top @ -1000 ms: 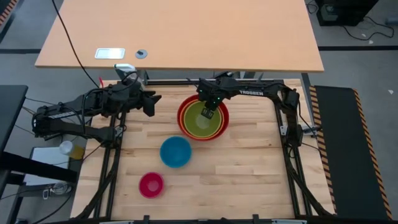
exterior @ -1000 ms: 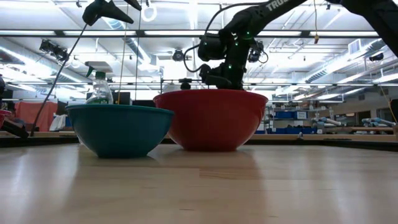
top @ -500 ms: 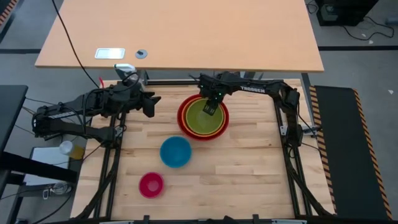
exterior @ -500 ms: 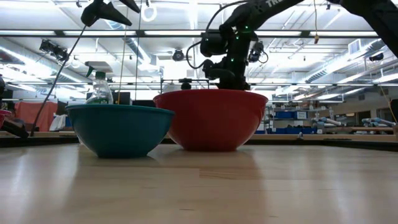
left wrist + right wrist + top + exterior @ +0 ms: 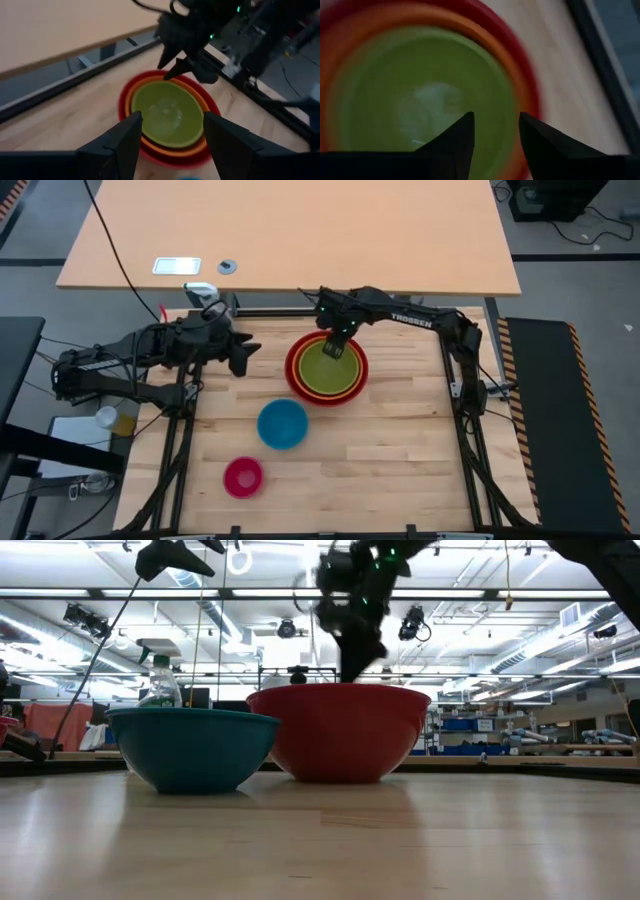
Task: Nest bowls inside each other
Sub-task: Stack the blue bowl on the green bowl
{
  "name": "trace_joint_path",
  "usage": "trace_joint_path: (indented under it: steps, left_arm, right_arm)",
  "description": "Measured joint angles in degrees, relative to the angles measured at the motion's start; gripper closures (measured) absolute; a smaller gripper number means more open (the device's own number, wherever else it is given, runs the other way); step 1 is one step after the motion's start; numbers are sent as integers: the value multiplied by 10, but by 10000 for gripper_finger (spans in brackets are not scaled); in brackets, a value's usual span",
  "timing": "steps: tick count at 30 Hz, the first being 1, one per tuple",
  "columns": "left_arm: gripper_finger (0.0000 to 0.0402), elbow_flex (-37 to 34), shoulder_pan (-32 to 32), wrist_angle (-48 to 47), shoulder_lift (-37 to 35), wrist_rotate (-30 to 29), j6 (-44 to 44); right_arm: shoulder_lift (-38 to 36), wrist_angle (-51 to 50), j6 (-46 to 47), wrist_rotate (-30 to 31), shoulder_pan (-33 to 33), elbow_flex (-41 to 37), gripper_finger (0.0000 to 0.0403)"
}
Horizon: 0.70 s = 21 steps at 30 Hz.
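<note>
The red bowl (image 5: 340, 732) stands on the table's far middle with the orange bowl (image 5: 200, 148) and the lime green bowl (image 5: 326, 370) nested in it. The blue bowl (image 5: 282, 424) and the small pink bowl (image 5: 243, 476) stand apart, nearer the front. My right gripper (image 5: 495, 127) hangs open above the green bowl's far rim, pointing down, with nothing between its fingers. My left gripper (image 5: 172, 132) waits open, held high to the left of the stack and aimed at it.
A spray bottle (image 5: 202, 295) stands at the far left corner, behind my left arm. Dark frame rails (image 5: 470, 430) run along the table's sides. Bare wood lies to the right of the stack and along the near right.
My right gripper has risen straight up from inside the nested bowls, where it was low at the green bowl's far rim, to well above the red bowl's rim. The green bowl has stayed seated in the orange one.
</note>
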Motion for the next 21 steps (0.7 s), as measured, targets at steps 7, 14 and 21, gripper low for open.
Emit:
trace_joint_path:
  steps: [7,14,21]
  left_arm:
    - [186,0,-38,-57,0,47,9]
    - [186,0,-95,-80,-5,31,38]
    - [186,0,-124,-29,-53,-41,97]
  right_arm:
    - [-1,87,17,-54,89,2,241]
    - [1,189,41,-57,184,2,241]
    - [25,231,71,-52,221,2,215]
